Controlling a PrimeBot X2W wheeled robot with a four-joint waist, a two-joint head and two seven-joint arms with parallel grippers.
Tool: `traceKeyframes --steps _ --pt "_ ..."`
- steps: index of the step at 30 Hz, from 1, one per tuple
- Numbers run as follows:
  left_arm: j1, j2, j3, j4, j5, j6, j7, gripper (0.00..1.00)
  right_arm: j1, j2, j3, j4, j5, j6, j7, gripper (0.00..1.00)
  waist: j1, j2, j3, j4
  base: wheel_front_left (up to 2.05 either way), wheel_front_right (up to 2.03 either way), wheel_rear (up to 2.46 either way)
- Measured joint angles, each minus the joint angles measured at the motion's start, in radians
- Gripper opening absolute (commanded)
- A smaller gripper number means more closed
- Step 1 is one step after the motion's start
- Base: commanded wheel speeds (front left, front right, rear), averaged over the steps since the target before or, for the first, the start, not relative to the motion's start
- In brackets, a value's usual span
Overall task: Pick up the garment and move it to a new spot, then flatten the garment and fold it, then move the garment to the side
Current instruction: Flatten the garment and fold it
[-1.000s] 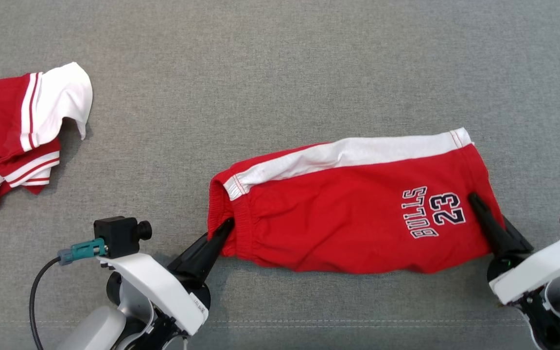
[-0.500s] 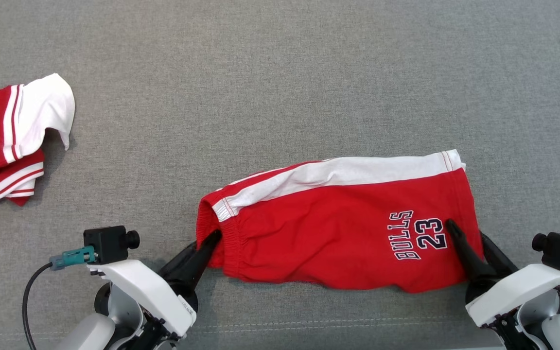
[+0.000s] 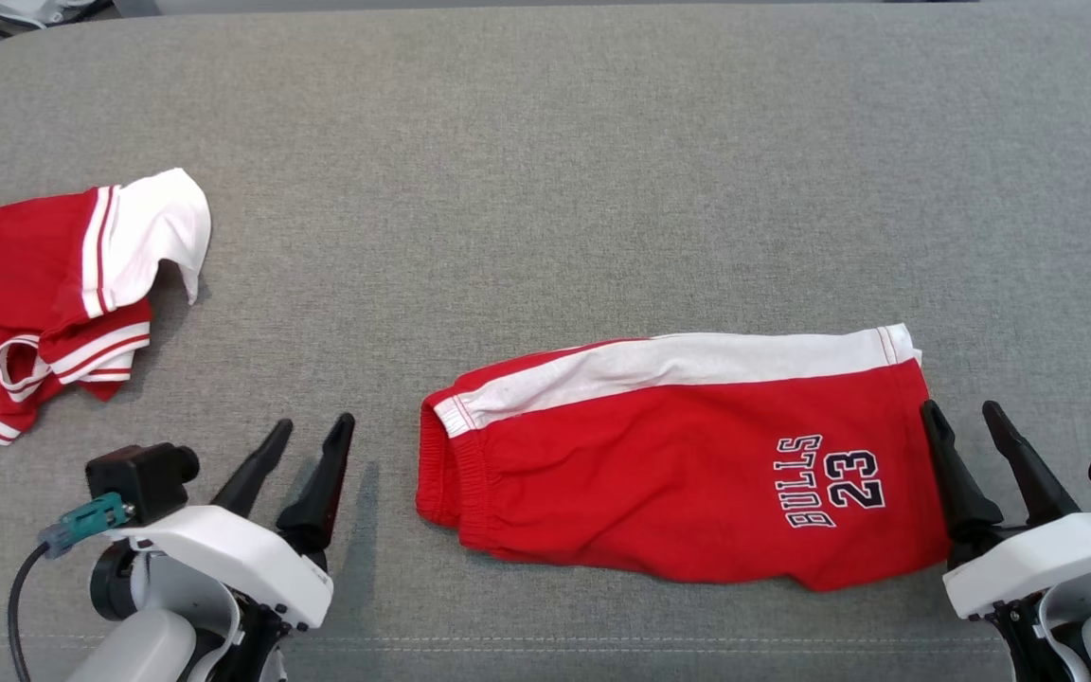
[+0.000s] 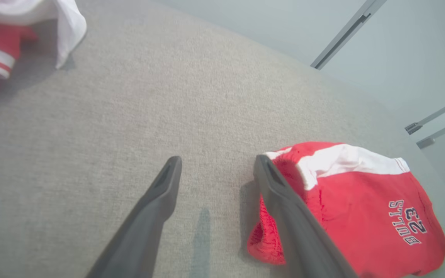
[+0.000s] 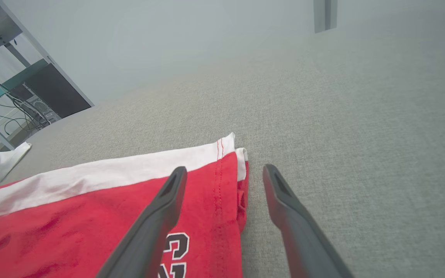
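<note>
So the red shorts are lying flat on the grey fabric-covered desk, a bit right of centre and near the front edge. They run lengthwise left to right, with the gathered elastic waistband at the left end and the leg hem at the right. A wide white stripe runs along the far long edge, with thin red stitch lines at both of its ends. "BULLS 23" is printed in dark letters with a white outline near the hem end, turned sideways in the head view. The fabric is mostly smooth, with a few soft wrinkles along the near edge, and the waistband end puffs up a little.

The left tool has its fingers spread wide with nothing between them. It sits just left of the waistband, with a strip of bare grey in between. The right tool is spread wide too and is right at the hem. In its wrist view one finger is over the red cloth and the other over bare desk, and it isn't pinching anything.

Another red and white garment is crumpled up well off to the left.
</note>
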Motion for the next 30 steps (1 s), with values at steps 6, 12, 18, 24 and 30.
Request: traceKeyframes --steps 6,12,18,24,30 --pt "0.001 0.005 0.057 -0.038 0.106 0.097 -0.15 1.0 0.006 0.01 -0.048 0.003 -0.1 0.0 -0.035 1.0 0.0 0.0 -0.033 0.022 0.0 0.0 0.0" --pt "0.014 0.005 0.108 -0.077 0.26 0.169 -0.2 1.0 0.018 0.023 -0.095 -0.013 -0.205 0.0 -0.065 1.0 0.0 0.0 -0.056 0.031 0.0 0.0 0.0" --pt "0.082 -0.039 0.184 -0.088 0.411 0.181 -0.203 1.0 0.086 0.038 -0.102 -0.023 -0.248 0.0 -0.073 1.0 0.0 0.0 -0.081 0.024 0.0 0.0 0.0" --pt "0.182 -0.103 0.257 -0.064 0.499 0.126 -0.203 1.0 0.143 0.045 -0.105 -0.059 -0.277 0.0 -0.088 1.0 0.0 0.0 -0.12 0.006 0.0 0.0 0.0" --pt "0.247 -0.141 0.305 -0.038 0.551 0.062 -0.203 1.0 0.214 0.046 -0.121 -0.135 -0.305 0.0 -0.092 1.0 -0.0001 0.0 -0.169 -0.009 0.0 0.0 0.0"
